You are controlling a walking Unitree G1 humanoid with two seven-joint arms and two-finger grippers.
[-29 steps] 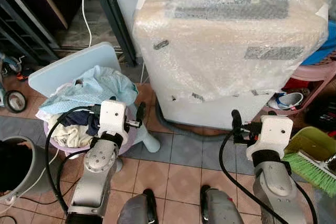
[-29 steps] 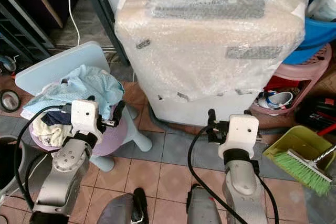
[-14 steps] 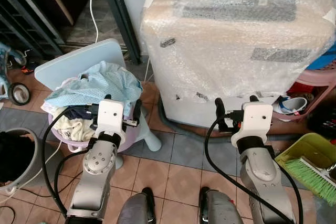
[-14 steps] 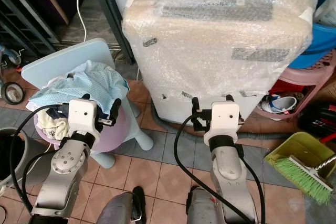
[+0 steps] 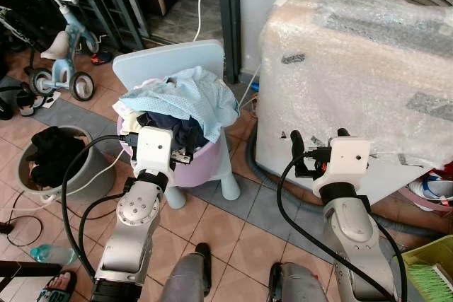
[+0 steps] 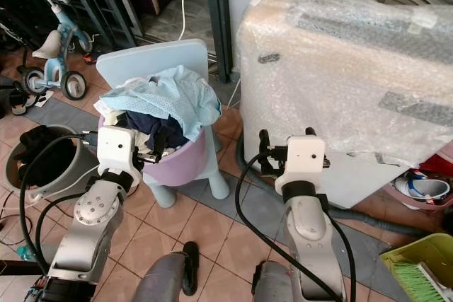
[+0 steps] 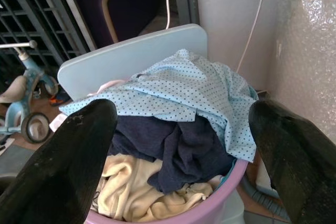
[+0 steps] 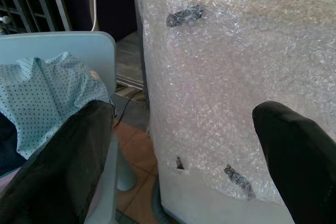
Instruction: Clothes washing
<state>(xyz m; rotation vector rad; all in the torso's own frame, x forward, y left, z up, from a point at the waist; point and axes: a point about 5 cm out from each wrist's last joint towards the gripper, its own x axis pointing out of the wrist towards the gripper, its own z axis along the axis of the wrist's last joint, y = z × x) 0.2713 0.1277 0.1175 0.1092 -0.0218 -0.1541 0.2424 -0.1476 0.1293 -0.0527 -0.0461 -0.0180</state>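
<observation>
The left tool (image 7: 181, 156) is raised just short of the lilac basin (image 5: 202, 164), its two black fingers (image 7: 63, 166) spread wide with nothing between them and the laundry directly ahead. Taking that basin as the reference: well to its left a child's tricycle (image 5: 60, 51) stands by a dark metal grille, and nearer on that side a grey bucket (image 5: 53, 164) holding dark cloth sits on the tiled floor. The basin itself rests on a pale blue chair (image 5: 170, 65), against the chair's back. It is heaped full; a light blue dotted garment (image 7: 184, 90) lies on top and hangs over the rim, a navy garment (image 7: 178, 148) lies beneath it, and a cream garment (image 7: 131, 192) sits at the lower edge. To the right of the basin, just beside the chair, stands the washing machine (image 5: 368, 61), wrapped in bubble film. The right tool (image 8: 181, 145) is held up facing the machine's wrapped side, fingers (image 8: 299, 166) likewise set apart and empty. Farther right, at floor level, a green dustpan with a brush (image 6: 421, 266) is partly in view.
</observation>
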